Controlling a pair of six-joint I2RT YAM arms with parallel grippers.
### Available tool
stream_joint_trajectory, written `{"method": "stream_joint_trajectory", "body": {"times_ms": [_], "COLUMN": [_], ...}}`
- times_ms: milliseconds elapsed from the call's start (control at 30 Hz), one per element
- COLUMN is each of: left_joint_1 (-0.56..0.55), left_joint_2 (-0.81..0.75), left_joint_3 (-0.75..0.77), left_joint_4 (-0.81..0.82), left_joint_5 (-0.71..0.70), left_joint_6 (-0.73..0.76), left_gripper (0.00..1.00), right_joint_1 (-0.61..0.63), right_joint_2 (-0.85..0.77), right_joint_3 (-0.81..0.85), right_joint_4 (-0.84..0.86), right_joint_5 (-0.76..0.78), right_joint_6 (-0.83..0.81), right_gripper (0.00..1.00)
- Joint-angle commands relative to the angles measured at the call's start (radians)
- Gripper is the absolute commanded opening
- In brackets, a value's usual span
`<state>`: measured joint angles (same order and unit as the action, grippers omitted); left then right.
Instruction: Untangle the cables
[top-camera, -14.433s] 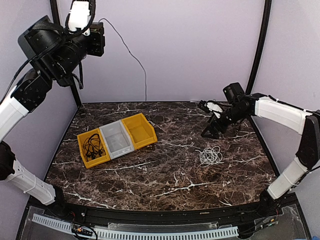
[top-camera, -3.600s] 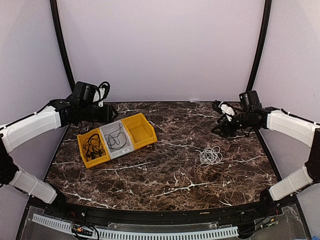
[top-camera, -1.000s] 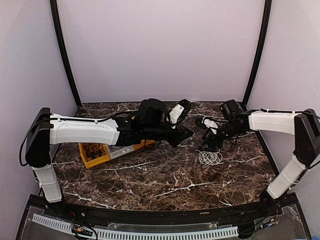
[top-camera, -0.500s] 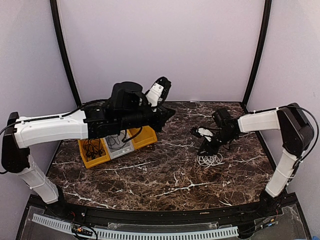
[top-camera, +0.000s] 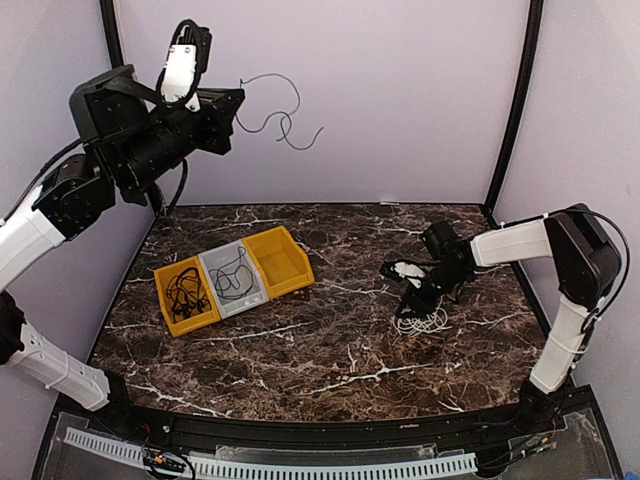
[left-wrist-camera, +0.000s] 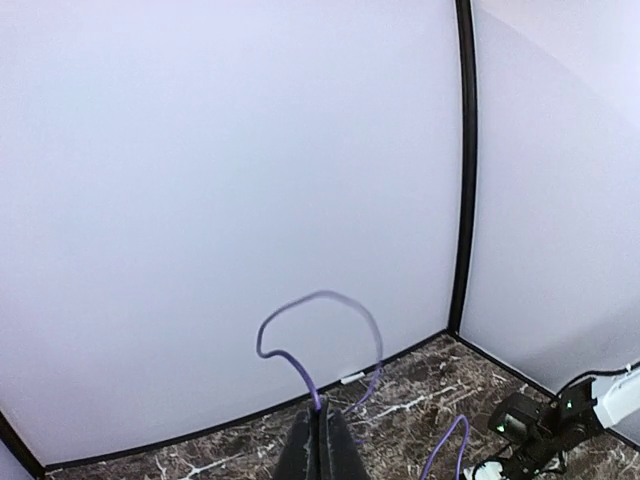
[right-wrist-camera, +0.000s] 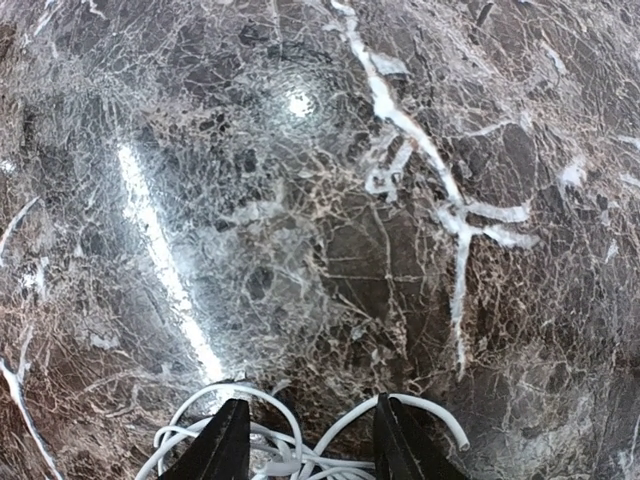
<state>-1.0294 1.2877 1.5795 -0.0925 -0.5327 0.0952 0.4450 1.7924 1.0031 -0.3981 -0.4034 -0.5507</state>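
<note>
My left gripper (top-camera: 238, 106) is raised high at the back left, shut on a thin grey cable (top-camera: 285, 122) that curls freely in the air. In the left wrist view the closed gripper (left-wrist-camera: 320, 418) pinches this cable (left-wrist-camera: 322, 298), which looks purplish there and arcs above the fingers. A small pile of white cables (top-camera: 423, 320) lies on the marble table, right of centre. My right gripper (top-camera: 412, 302) is down at the pile's back-left edge. In the right wrist view the gripper (right-wrist-camera: 310, 403) is open, with white cable loops (right-wrist-camera: 290, 455) lying between and under the fingers.
Three bins stand in a row at the left of the table: a yellow bin (top-camera: 172, 318) with black cables, a grey bin (top-camera: 250, 297) with a thin dark cable, and another yellow bin (top-camera: 295, 270). Black frame posts rise at both back corners.
My left arm has swung from the table's middle up to the back left, carrying the grey cable into the air. My right gripper has moved slightly left and down onto the white pile.
</note>
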Motion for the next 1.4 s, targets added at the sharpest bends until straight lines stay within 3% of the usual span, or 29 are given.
{"method": "stream_joint_trajectory", "body": {"times_ms": [0,300,500,767,1033,1367], "left_joint_1": [0.007,0.076,0.188,0.264,0.350,0.452], "left_joint_2": [-0.013,0.004,0.016,0.010,0.030,0.127], "left_joint_3": [0.056,-0.046,-0.144,-0.276,-0.380,-0.511], "left_joint_4": [-0.107,-0.272,-0.335,-0.328,-0.300,-0.191], "left_joint_5": [-0.111,-0.039,0.085,0.110,0.164,0.208], "left_joint_6": [0.057,-0.116,-0.228,-0.326,-0.420,-0.448], "left_gripper": [0.00,0.00,0.00,0.00,0.00,0.00], "right_joint_1": [0.005,-0.014,-0.067,-0.147,-0.146,-0.146], "right_joint_2": [-0.009,-0.223,-0.354,-0.515,-0.460,-0.456], "right_joint_3": [0.012,0.050,0.067,-0.172,-0.174,-0.178], "right_joint_4": [-0.040,-0.103,-0.141,0.068,0.055,0.057], "right_joint_5": [0.025,-0.056,-0.073,-0.081,-0.062,-0.071], "right_joint_6": [-0.002,-0.002,-0.006,-0.002,-0.025,-0.022], "right_gripper": [0.48,0.69,0.74,0.78,0.87,0.87]}}
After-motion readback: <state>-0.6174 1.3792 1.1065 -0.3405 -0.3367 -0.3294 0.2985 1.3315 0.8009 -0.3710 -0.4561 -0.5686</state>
